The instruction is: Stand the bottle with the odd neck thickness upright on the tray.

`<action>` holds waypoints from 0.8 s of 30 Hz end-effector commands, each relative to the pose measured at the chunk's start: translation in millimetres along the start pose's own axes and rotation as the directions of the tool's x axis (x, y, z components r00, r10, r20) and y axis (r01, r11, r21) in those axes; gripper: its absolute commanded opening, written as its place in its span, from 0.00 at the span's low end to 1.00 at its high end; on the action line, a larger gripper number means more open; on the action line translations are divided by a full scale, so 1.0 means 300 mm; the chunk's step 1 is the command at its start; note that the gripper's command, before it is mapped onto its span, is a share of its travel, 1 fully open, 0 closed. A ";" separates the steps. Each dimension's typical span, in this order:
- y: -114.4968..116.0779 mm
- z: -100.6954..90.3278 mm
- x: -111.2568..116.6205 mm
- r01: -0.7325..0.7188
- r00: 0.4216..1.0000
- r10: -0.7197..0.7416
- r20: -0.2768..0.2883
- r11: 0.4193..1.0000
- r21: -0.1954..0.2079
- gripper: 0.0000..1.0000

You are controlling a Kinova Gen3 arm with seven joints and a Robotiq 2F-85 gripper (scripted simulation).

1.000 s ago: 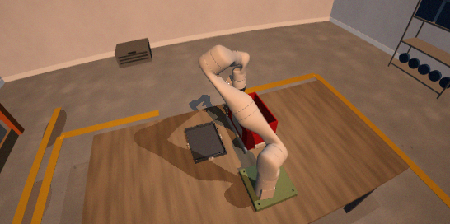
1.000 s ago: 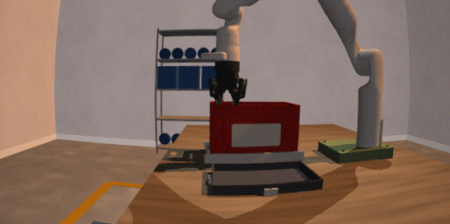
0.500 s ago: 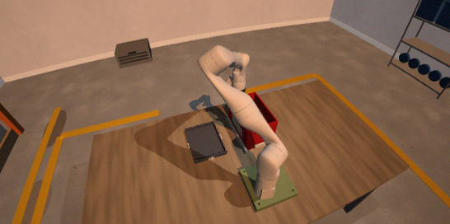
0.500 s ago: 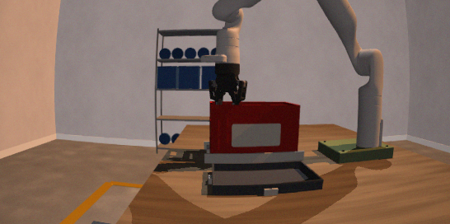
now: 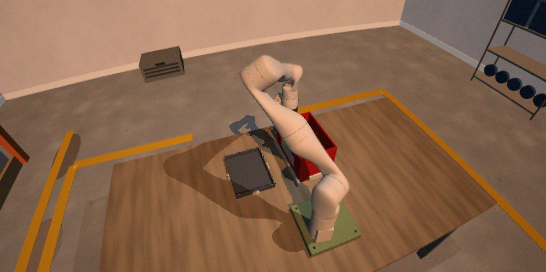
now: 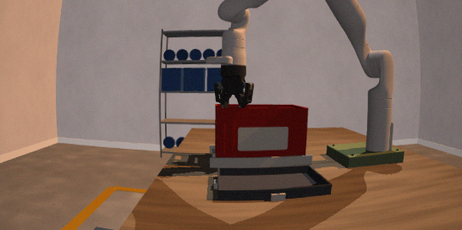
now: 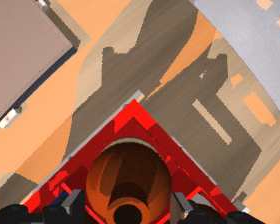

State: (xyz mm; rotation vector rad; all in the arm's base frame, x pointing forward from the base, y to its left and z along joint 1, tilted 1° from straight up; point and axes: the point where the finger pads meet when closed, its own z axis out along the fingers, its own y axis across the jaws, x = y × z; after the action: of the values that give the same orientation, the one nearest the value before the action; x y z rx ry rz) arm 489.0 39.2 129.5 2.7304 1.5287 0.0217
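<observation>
The red crate [image 5: 303, 168] [image 6: 261, 117] [image 7: 135, 116] stands beside the dark tray [image 5: 250, 171] [image 6: 271, 182] [image 7: 26, 55], which holds no bottle. In the wrist view an orange-brown bottle [image 7: 131, 172] stands in the crate's corner, its round opening near the bottom edge of the picture. A bit of something blue shows to its left and something pale to its right; the other bottles are mostly hidden. My gripper [image 6: 233, 105] [image 7: 127, 205] is open, at the height of the crate's rim, its fingers on either side of this bottle's neck, with gaps at both sides. Neck thicknesses cannot be compared here.
The crate's walls rise close around the bottle and my fingers. The tray lies low beside the crate's long side. The arm's green base plate [image 5: 345, 229] [image 6: 360, 156] is on the wooden table [image 5: 400, 164]. The table's edge is near the crate's far end.
</observation>
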 end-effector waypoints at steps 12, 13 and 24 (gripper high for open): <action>0.001 -0.003 0.001 0.000 1.000 0.000 -0.001 1.000 -0.001 0.64; 0.001 -0.003 0.001 0.000 1.000 0.000 -0.001 1.000 -0.001 0.64; 0.001 -0.003 0.001 0.000 1.000 0.000 -0.001 1.000 -0.001 0.00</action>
State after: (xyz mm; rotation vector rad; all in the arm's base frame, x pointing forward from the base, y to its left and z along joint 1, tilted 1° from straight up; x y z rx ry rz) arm 489.1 39.2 129.5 2.7304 1.5287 0.0218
